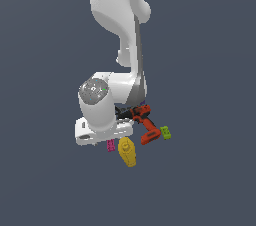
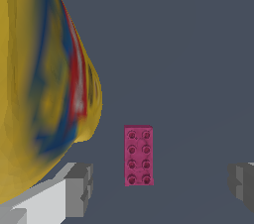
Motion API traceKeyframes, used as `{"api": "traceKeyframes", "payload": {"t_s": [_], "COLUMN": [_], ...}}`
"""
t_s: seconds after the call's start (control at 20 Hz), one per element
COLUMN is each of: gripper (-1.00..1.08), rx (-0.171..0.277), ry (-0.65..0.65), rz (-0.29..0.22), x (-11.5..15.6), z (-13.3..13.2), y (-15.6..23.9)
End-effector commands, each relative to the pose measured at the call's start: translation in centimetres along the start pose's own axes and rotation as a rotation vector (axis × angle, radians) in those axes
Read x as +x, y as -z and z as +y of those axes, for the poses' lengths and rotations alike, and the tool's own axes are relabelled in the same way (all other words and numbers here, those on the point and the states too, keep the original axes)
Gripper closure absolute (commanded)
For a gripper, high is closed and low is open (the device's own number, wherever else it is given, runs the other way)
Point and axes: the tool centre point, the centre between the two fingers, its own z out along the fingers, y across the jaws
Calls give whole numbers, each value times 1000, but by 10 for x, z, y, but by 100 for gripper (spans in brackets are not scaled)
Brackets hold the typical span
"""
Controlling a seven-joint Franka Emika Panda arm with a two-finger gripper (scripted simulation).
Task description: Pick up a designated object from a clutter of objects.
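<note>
The magenta studded brick (image 2: 138,155) lies flat on the dark floor. It stands between my two fingers (image 2: 79,188), with a clear gap on each side. My gripper (image 2: 161,186) is open and holds nothing. In the exterior view the brick (image 1: 110,145) peeks out just under my hand, beside the yellow mustard bottle (image 1: 128,151). My fingertips do not show in that view. The bottle (image 2: 42,84) fills one side of the wrist view, close to one finger.
A red-and-black power drill (image 1: 143,122) lies behind the bottle. A green studded brick (image 1: 165,132) sits to the drill's right in the exterior view. The arm's white wrist (image 1: 100,112) hangs low over the clutter.
</note>
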Motion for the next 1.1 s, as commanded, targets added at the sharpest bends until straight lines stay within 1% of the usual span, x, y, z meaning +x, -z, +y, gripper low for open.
{"api": "traceKeyframes", "payload": {"t_s": [0.0, 0.2, 0.55, 0.85, 0.9, 1.05], "gripper": [-92, -92, -92, -92, 108, 108], "rx": [1, 5, 14, 17, 17, 17], "ry": [0, 1, 1, 2, 2, 2], "rz": [-3, -14, -43, -51, -51, -51], "x": [-1, -5, -17, -20, -20, -20], "z": [-1, -2, -6, -7, -7, -7], "y": [-4, -22, -68, -81, -81, -81]}}
